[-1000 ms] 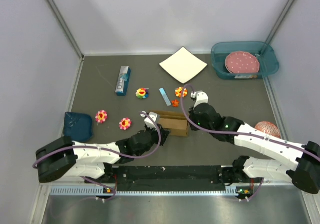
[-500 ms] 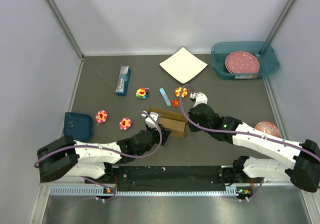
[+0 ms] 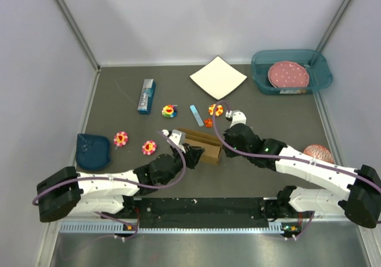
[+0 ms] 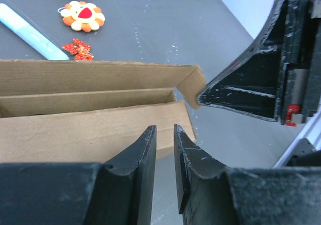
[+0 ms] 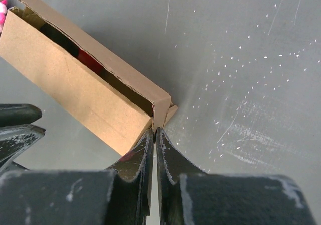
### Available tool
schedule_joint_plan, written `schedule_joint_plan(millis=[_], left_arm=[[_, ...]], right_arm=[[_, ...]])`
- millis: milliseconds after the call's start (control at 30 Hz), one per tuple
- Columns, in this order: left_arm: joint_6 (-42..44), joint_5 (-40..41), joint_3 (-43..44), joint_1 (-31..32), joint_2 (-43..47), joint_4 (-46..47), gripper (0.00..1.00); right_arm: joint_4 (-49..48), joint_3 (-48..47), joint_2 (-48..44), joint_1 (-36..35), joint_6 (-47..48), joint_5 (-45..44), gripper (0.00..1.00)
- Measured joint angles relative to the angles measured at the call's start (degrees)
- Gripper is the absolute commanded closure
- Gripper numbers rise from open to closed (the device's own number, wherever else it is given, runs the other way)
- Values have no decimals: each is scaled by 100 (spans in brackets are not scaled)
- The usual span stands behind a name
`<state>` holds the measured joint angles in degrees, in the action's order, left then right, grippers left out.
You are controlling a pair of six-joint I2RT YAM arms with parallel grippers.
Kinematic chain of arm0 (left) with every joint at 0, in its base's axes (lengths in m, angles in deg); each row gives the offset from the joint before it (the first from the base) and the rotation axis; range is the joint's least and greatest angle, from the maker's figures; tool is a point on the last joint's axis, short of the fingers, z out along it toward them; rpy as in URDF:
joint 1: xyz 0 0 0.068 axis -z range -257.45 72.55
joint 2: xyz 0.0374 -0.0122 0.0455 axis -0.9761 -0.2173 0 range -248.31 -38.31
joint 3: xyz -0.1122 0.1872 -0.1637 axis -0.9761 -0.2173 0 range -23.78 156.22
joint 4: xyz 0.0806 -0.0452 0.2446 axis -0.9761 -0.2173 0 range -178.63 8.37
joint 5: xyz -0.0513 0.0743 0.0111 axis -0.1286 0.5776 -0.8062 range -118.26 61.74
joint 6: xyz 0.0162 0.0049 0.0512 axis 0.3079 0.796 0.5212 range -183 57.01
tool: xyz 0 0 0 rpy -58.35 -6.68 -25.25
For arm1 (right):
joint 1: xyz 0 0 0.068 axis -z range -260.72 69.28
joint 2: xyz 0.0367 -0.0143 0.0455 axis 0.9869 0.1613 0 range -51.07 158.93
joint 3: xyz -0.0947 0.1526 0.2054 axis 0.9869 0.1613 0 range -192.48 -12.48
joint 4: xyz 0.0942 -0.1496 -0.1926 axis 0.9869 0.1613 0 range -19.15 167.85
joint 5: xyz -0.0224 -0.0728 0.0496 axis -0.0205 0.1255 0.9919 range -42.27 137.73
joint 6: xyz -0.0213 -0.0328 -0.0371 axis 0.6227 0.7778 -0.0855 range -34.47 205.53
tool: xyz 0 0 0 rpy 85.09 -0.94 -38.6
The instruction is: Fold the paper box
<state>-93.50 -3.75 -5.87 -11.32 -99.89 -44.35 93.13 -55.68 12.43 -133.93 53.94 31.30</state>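
The paper box (image 3: pixel 202 143) is a long brown cardboard trough with its top open, lying mid-table. My left gripper (image 3: pixel 191 154) is at the box's near side, close to its middle. In the left wrist view the gripper (image 4: pixel 164 130) is open by a narrow gap with cardboard and bare table showing between the fingers, tips level with the box's near wall (image 4: pixel 90 129). My right gripper (image 5: pixel 155 130) is shut, its tips pressed against the box's right end corner (image 5: pixel 161 107). The end flap (image 4: pixel 193 87) stands bent outward against a right fingertip (image 4: pixel 201 97).
A white square sheet (image 3: pixel 218 77) and a teal bin (image 3: pixel 290 70) lie at the back right. A small blue carton (image 3: pixel 146 95), several flower toys (image 3: pixel 169 111), a light blue stick (image 3: pixel 196 113) and a dark blue pouch (image 3: pixel 93 150) lie behind and left of the box. A pink dotted ball (image 3: pixel 319 154) rests to the right.
My left arm has raised its gripper at the box's near side. The right gripper has nudged slightly left with the box's end.
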Motion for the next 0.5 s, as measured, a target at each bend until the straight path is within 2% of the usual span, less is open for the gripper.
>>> schedule_joint_plan(millis=[267,500], left_arm=[[181,262,74,0,-778,55,75],[240,409,170,-2,-1285,511,75]], right_arm=[[-15,0,24,0,-2,4,96],[-31,0,44,0,-79,61,97]])
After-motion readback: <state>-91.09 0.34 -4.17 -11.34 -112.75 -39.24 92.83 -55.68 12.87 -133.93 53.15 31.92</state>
